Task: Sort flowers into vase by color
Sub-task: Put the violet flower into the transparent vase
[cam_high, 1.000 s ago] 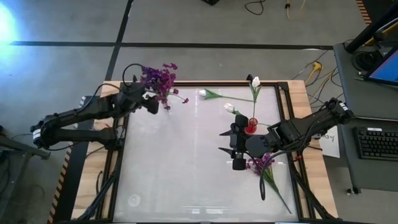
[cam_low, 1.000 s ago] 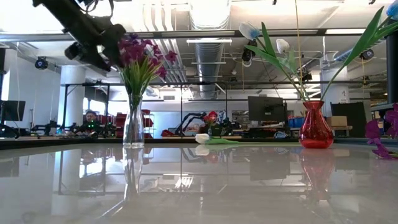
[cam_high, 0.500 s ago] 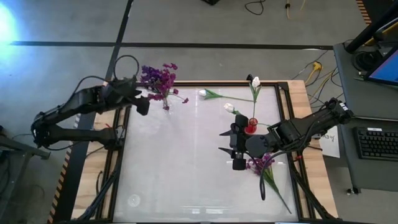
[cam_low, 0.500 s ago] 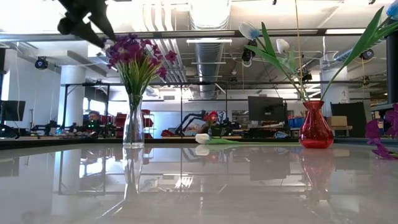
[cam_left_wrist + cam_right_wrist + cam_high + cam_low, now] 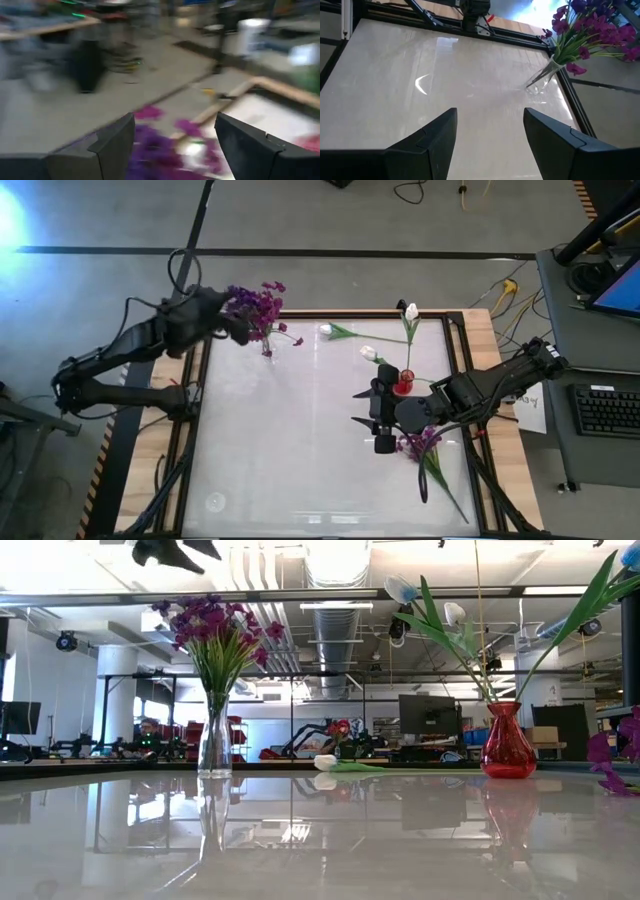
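A clear glass vase (image 5: 215, 735) at the far left of the table holds a bunch of purple flowers (image 5: 258, 308). My left gripper (image 5: 236, 328) hovers open just above and to the left of the blossoms (image 5: 157, 150), touching nothing. A red vase (image 5: 403, 386) at the right holds white tulips (image 5: 411, 311) on long stems. One white tulip (image 5: 326, 330) lies flat on the table near the far edge. A purple stem (image 5: 420, 445) lies on the table at the right. My right gripper (image 5: 379, 417) waits open in the air beside the red vase, facing the clear vase (image 5: 542, 77).
The table is a glossy white sheet (image 5: 300, 450) in a dark frame, bare over its near and middle parts. Beyond the right edge are a paper sheet (image 5: 528, 395), a keyboard (image 5: 607, 410) and cables.
My left gripper has risen from beside the purple blossoms to above them, tipping up toward level and rolling as it went. It has stayed open. The purple bunch stands in its vase, its left blossoms now free of the gripper.
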{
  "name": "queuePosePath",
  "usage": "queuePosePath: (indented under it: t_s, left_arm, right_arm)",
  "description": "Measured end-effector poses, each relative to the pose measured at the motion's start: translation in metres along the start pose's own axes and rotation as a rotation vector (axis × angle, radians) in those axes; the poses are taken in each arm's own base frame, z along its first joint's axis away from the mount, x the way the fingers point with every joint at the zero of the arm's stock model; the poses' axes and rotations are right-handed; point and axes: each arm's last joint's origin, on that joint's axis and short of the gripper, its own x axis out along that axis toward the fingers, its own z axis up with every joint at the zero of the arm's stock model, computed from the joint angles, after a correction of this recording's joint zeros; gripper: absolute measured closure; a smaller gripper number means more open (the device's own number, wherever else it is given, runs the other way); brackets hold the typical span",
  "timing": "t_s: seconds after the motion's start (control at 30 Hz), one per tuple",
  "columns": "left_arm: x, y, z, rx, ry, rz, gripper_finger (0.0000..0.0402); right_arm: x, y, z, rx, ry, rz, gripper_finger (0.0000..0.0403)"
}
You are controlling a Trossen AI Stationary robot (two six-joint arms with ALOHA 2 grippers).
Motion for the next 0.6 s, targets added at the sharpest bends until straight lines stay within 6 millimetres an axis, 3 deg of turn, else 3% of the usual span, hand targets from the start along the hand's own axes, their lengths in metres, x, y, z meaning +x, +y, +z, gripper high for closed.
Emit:
queuePosePath:
  t_s: [0.1,0.4,0.6]
  left_arm:
    - [0.012,0.000,-0.008,0.050,0.011,0.141,0.0141]
    - [0.049,-0.012,-0.051,0.066,0.172,0.186,0.0141]
    - [0.055,-0.016,-0.051,0.053,0.186,0.169,0.0141]
  right_arm:
    - [0.000,0.000,0.000,0.012,0.000,0.000,0.0181]
    - [0.000,0.000,0.000,0.029,0.001,0.000,0.0181]
    - [0.000,0.000,0.000,0.046,0.002,0.001,0.0181]
